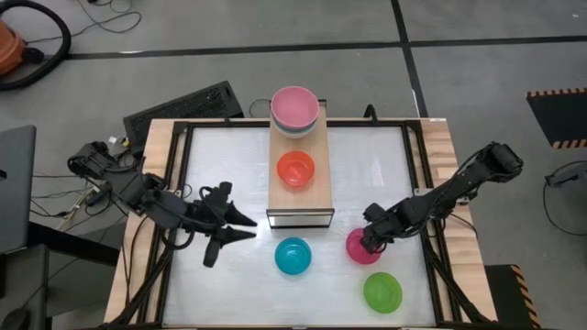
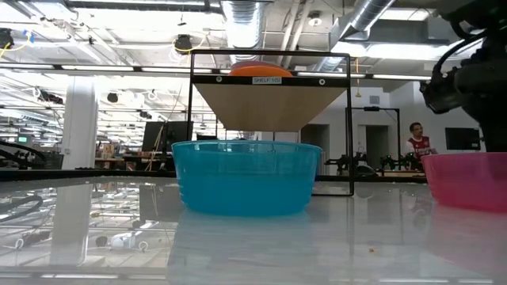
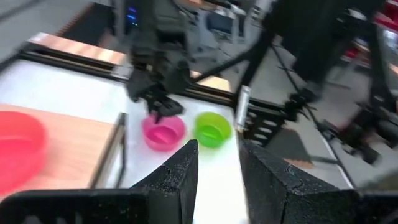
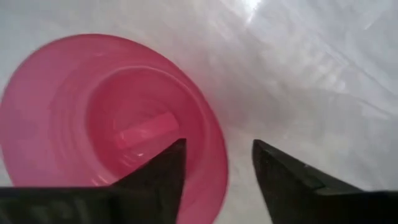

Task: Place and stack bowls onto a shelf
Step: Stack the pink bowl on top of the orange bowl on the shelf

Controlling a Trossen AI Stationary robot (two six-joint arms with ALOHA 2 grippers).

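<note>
R gripper (image 4: 214, 168): my fingers apart, straddling the magenta bowl (image 4: 106, 118) rim, one inside, one outside | bowl on table right of shelf (image 1: 299, 197) front | risk: thin rim grip, bowl may tilt or skid toward green bowl (image 1: 382, 291) | L gripper (image 1: 240, 227): parted, empty, moving near cyan bowl (image 1: 293, 256)

White-topped table (image 1: 367, 174) with wood rim, dark rails along the edges. Shelf (image 1: 298, 194) sits on the table at its far middle, pale wood top, dark front edge. On the shelf: red bowl (image 1: 295, 169) near the middle, pink bowl (image 1: 294, 107) stacked on a grey-blue one at the far end. On the table, in front of the shelf: cyan bowl (image 1: 293, 256) just ahead of its front edge, magenta bowl (image 1: 359, 247) to the right of that edge, green bowl (image 1: 382, 291) further out beyond the magenta.
</note>
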